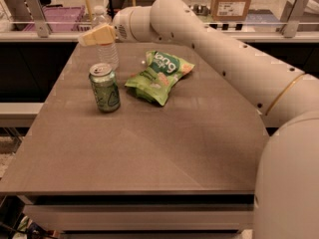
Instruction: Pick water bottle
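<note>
Grey-brown laminate covers the one table [149, 148], the largest thing here; its near edge is in view, while its front shelf runs out of view at the bottom. One white robot arm [239, 63] reaches across from the lower right, where its bulky base segment is cut off by the picture's edge, up to the table's far left corner. It stands in front of part of the rear counter.

Three things sit on the table. One green snack bag [158, 76] lies flat and crumpled near the far middle, with its printed lettering only partly readable. One green soda can [104, 87] stands upright to the left of the bag, apart from it, nearest the camera of the three. One water bottle [109, 54] stands upright just behind the can, at the far left of the table.

The tan gripper [92, 36] crosses in front of the bottle's upper body, hiding that part, with the cap showing above it. Whether it is open, closed or clamped on the bottle cannot be told.

Behind the table, a cardboard box [230, 3] and a purple crate [62, 19] rest on the counter.
</note>
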Controlling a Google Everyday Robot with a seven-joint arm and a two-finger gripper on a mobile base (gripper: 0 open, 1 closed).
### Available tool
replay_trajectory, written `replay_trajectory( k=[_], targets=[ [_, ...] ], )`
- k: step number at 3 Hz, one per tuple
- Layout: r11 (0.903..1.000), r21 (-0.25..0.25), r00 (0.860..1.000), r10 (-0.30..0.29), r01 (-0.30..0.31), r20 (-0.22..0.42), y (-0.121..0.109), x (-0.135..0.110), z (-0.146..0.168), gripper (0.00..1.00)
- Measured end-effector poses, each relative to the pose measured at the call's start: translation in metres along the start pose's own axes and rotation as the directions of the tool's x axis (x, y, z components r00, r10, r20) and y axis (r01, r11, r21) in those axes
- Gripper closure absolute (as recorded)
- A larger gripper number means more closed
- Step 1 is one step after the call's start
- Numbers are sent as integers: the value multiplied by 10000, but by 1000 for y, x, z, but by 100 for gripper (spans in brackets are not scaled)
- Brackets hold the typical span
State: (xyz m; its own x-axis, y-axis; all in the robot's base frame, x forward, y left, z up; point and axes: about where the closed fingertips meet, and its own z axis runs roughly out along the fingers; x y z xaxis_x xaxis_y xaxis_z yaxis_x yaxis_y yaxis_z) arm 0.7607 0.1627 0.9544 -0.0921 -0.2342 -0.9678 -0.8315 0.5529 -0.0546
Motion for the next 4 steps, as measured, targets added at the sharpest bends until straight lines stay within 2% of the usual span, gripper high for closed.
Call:
replay_trajectory(
  k=[1, 2, 4],
  targets=[
    [9996, -254, 9998, 129, -126, 133, 0, 4, 15, 0],
    [9995, -276, 9998, 132, -128, 126, 1, 4, 17, 18],
    [9993, -352, 9998, 137, -133, 111, 5, 5, 20, 64]
  ],
)
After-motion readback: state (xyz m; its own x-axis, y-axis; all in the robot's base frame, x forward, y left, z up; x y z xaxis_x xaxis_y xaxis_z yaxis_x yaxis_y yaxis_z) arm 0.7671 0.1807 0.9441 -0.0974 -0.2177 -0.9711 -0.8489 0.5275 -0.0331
